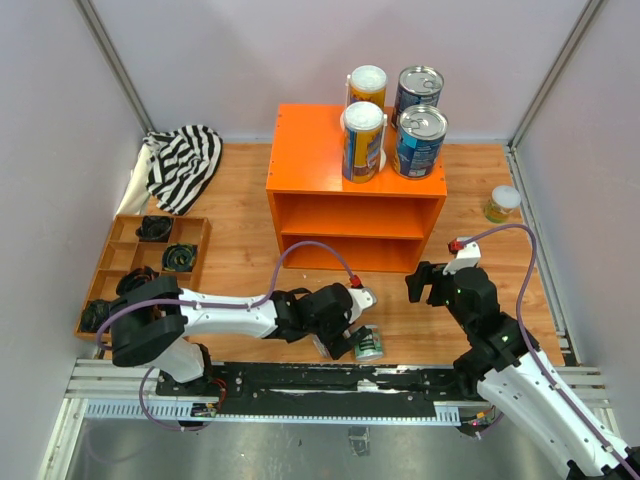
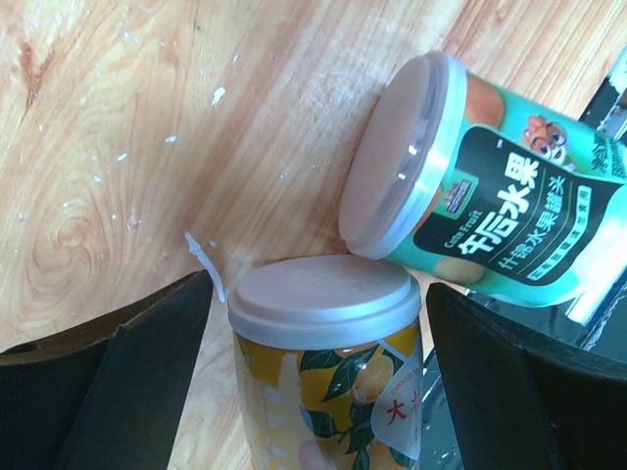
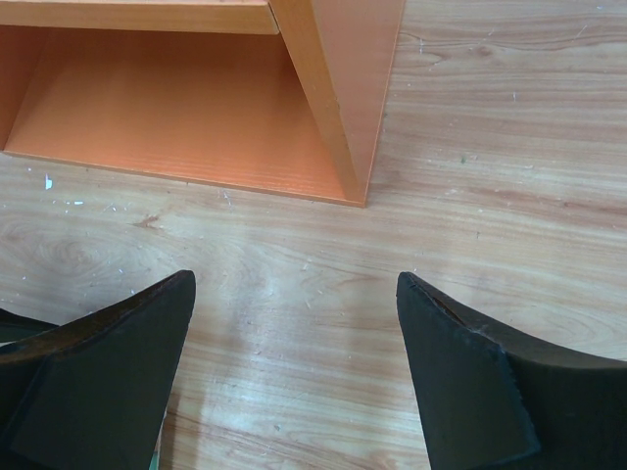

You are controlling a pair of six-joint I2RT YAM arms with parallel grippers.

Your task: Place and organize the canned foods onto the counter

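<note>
The orange counter (image 1: 310, 150) stands mid-table; its lower shelf shows in the right wrist view (image 3: 196, 108). On its top stand two tall yellow-and-blue cans (image 1: 363, 140) and two wide blue cans (image 1: 420, 140). A small yellow-labelled can (image 1: 503, 203) stands on the table to the right. My left gripper (image 1: 343, 335) (image 2: 318, 284) is open, low at the near edge. Its fingers straddle a small tipped yellow-labelled can (image 2: 323, 392) with a gap on each side. A green-labelled can (image 2: 490, 196) (image 1: 369, 345) lies tipped beside it. My right gripper (image 1: 425, 285) (image 3: 294, 279) is open and empty over bare wood.
A brown compartment tray (image 1: 118, 262) with dark items sits at the left. A striped cloth (image 1: 185, 160) lies at the back left. The arms' black rail (image 1: 330, 385) runs along the near edge, just in front of the two small cans. Walls close in on three sides.
</note>
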